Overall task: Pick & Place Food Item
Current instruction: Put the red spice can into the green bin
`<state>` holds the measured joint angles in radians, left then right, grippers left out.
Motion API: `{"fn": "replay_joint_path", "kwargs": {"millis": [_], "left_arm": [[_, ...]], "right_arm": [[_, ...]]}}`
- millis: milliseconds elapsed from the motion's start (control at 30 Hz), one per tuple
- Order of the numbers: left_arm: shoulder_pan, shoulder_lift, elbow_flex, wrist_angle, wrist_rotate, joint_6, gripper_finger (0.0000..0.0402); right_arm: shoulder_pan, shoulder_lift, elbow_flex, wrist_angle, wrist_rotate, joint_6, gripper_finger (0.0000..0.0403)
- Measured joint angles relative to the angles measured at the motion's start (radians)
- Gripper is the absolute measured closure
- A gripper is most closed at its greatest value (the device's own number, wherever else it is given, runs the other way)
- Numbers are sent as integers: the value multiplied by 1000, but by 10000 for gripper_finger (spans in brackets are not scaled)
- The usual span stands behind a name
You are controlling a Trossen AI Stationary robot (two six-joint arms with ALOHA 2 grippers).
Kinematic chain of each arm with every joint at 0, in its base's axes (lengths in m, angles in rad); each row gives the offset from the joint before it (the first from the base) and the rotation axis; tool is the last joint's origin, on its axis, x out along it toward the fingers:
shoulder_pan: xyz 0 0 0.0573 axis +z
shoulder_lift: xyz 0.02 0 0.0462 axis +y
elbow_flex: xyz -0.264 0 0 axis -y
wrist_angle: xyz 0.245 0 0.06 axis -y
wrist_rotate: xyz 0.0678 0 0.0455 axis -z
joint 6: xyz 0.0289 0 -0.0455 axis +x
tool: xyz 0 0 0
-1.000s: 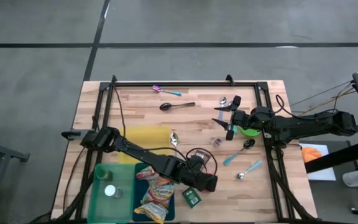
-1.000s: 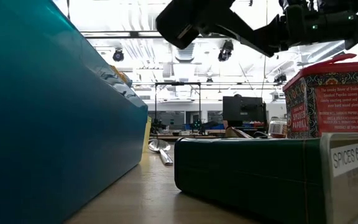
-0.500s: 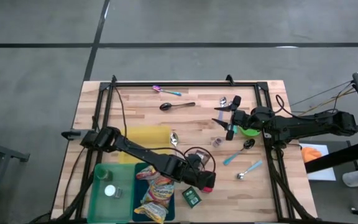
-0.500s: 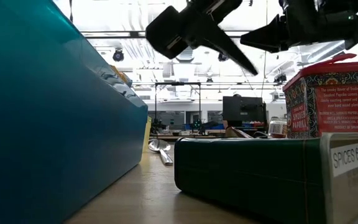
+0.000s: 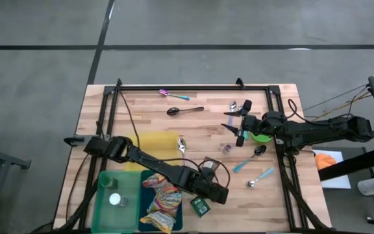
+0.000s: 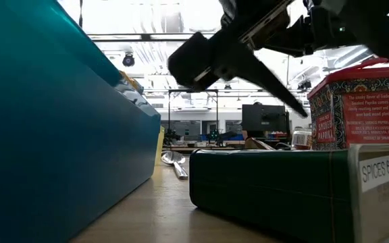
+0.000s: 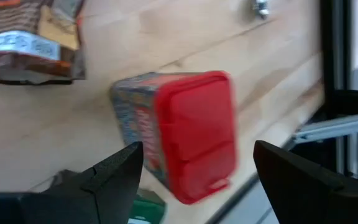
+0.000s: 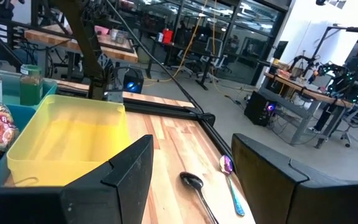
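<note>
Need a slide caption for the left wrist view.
Left end effector open above the red-lidded spice tin, snack packet nearby on the wooden table.

Spoons point(image 5: 185, 110) scattered; yellow bin point(image 8: 67, 140) apparently empty; green bowl point(image 5: 260, 137).

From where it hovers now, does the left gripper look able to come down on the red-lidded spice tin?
Probably yes. The left gripper is open right above the red-lidded spice tin, whose lid shows between its fingers with nothing covering it. The green tin lies close beside it and could crowd one finger.
</note>
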<state>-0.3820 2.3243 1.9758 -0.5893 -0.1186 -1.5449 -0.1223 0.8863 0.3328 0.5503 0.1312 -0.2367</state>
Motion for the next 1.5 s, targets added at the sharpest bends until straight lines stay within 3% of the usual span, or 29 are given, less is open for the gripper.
{"fn": "replay_joint_path", "kwargs": {"millis": [433,1500], "left_arm": [[2,9,2,63,-27,100,93],[22,58,0,88,3,166,93]], "right_arm": [[0,0,0,0,0,0,188],[0,0,0,0,0,0,188]]}}
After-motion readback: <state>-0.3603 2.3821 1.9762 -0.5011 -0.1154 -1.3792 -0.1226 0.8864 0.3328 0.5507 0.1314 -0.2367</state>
